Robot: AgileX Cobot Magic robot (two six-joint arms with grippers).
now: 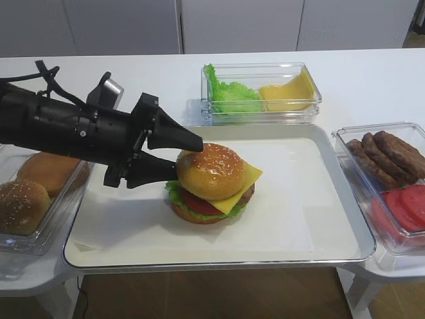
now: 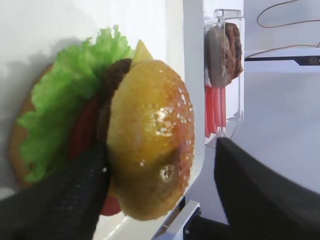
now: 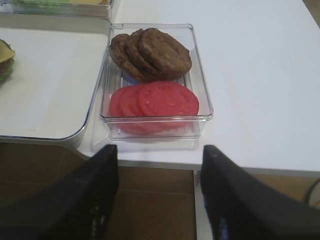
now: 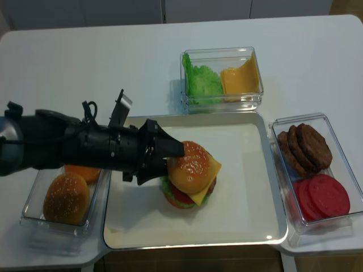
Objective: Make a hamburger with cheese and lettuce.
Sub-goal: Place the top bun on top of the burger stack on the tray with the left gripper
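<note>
the right hand (image 3: 157,195) hangs off the tabletop's (image 1: 372,80) near right edge, its two dark fingers spread wide with nothing between them. just beyond it, on the right edge, a clear box (image 1: 345,143) holds red tomato slices (image 1: 406,203) in front and brown patties (image 1: 388,156) behind. at the near left edge another clear box (image 1: 40,232) holds loose buns (image 1: 23,206). between the boxes lies a white tray (image 1: 299,226). left of the tray's middle sits the hamburger (image 1: 212,183): bun base, the lettuce (image 1: 176,194) frilling out on the left, tomato, patty, the cheese (image 1: 251,176) with corners poking out to the right and front, and a sesame top. the left hand (image 1: 178,159) reaches in from the left edge, its fingers spread wide on either side of the top bun's left flank; whether the tips touch it is unclear. past the tray's far edge a third clear box (image 1: 312,106) holds green leaves (image 1: 229,93) and yellow slices (image 1: 289,93).
</note>
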